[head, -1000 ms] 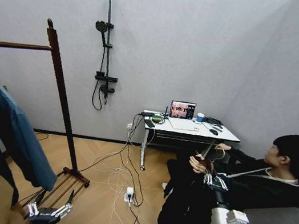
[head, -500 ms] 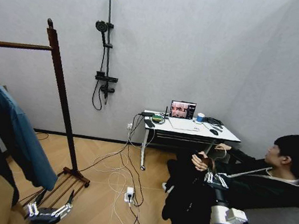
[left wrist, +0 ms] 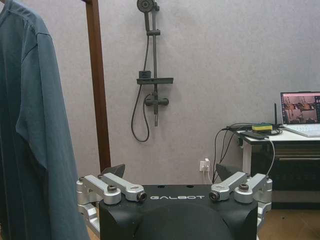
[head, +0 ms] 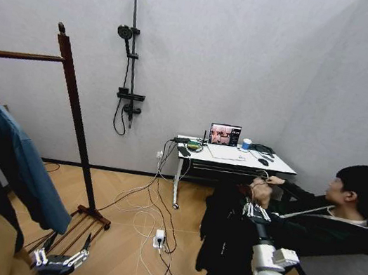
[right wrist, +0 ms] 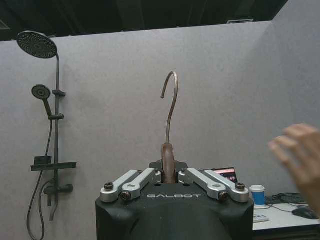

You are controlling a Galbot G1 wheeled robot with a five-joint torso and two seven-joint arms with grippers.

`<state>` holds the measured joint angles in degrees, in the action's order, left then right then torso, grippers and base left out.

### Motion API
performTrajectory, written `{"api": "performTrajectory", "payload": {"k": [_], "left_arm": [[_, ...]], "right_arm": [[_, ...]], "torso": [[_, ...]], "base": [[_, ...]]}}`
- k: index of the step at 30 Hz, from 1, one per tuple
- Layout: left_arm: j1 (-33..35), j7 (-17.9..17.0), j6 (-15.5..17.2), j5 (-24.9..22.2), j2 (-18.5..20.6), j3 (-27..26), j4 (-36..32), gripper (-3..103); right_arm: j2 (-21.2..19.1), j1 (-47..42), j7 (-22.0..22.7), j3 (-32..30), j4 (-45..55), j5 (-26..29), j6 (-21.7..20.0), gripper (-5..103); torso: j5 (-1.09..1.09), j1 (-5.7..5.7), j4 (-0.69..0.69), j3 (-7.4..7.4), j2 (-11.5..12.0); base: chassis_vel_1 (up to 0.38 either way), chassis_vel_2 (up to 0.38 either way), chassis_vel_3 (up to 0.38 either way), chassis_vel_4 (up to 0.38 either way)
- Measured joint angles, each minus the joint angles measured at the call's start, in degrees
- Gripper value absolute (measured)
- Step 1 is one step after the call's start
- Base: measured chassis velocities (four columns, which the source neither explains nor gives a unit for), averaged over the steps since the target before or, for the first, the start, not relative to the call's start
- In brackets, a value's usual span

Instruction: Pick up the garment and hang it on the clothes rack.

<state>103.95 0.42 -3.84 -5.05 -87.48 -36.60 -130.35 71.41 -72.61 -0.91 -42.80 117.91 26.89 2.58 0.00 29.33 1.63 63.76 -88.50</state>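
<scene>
— Well, what does the head view give?
— The clothes rack (head: 69,99) stands at the frame's left, its bar running off the left edge. Open wooden floor (head: 124,255) lies between it and the worktop (head: 237,158) at centre right. The garment (head: 225,248) hangs long axis vertical at lower right, below the right gripper (head: 251,208); a person's hand (head: 260,191) is just above that gripper. The left gripper (head: 59,259) sits at the bottom left edge.
— And the left wrist view?
— Jaws apart, holding nothing, "GALBOT" readable on the body. A teal jacket (left wrist: 30,130) fills the left side.
— The right wrist view?
— Jaws clamped on the wooden hanger (right wrist: 168,162), its metal hook (right wrist: 171,105) pointing straight up. "GALBOT" again, with bare wall behind.
</scene>
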Motion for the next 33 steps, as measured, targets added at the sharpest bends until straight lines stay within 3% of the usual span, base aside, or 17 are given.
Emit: {"api": "performTrajectory", "payload": {"k": [10,33], "left_arm": [[0.0,0.01,0.0,0.0,0.0,0.0,-0.01,100],[0.0,0.0,0.0,0.0,0.0,0.0,0.0,100]], "right_arm": [[-0.57,0.8,-2.03,0.34,0.92,1.11,-0.87,9],[-0.9,-0.2,-1.78,-0.14,1.96,1.2,-0.2,9]], "torso": [[0.0,0.0,0.0,0.0,0.0],[0.0,0.0,0.0,0.0,0.0]], "base": [[0.008,0.009,0.008,0.01],[0.099,0.099,0.105,0.092]]}}
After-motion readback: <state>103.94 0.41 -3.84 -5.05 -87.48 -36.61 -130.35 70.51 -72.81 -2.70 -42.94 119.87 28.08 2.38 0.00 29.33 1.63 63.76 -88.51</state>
